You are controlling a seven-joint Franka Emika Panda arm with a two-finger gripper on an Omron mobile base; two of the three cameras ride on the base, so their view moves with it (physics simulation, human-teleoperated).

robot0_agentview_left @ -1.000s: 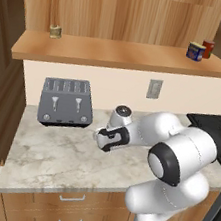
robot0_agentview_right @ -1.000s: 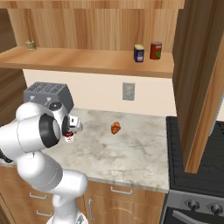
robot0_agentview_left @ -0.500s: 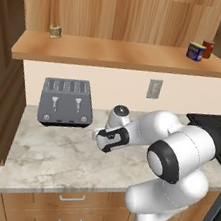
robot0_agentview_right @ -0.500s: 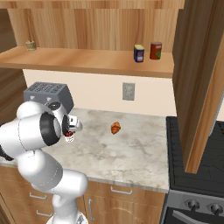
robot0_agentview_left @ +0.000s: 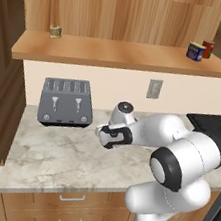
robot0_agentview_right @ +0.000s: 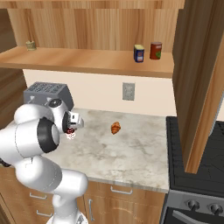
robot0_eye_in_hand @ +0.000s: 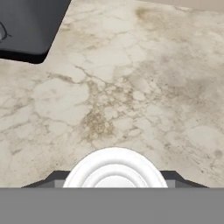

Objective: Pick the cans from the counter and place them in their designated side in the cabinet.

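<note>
The gripper (robot0_agentview_right: 71,131) is seen low over the counter (robot0_agentview_right: 131,153), its jaws closed on the red-and-white can (robot0_agentview_right: 70,133). In the hand view the can's pale lid (robot0_eye_in_hand: 114,170) is seen end on, directly between the finger tips, so the can's long axis is judged to run along the gripper's own line, upright over the stone.

Largest to smallest, the scene is laid out as follows. The cabinet (robot0_agentview_left: 122,18) spans the wall above, with its long shelf board (robot0_agentview_left: 126,57) well above the gripper. Below it the marbled counter is spread, with a dark toaster (robot0_agentview_left: 67,101) standing at the back, to the left of the hand. A small croissant (robot0_agentview_right: 115,127) lies on the stone to the right of the gripper.

On the shelf's right end the blue can (robot0_agentview_left: 195,51) is already set, touching or just beside a dark red can (robot0_agentview_left: 208,48) with a green mark. An olive-tan can (robot0_agentview_left: 55,31) sits at the far left end. Which end is meant for the held can cannot be told; either way it lies up and back from the gripper.
</note>
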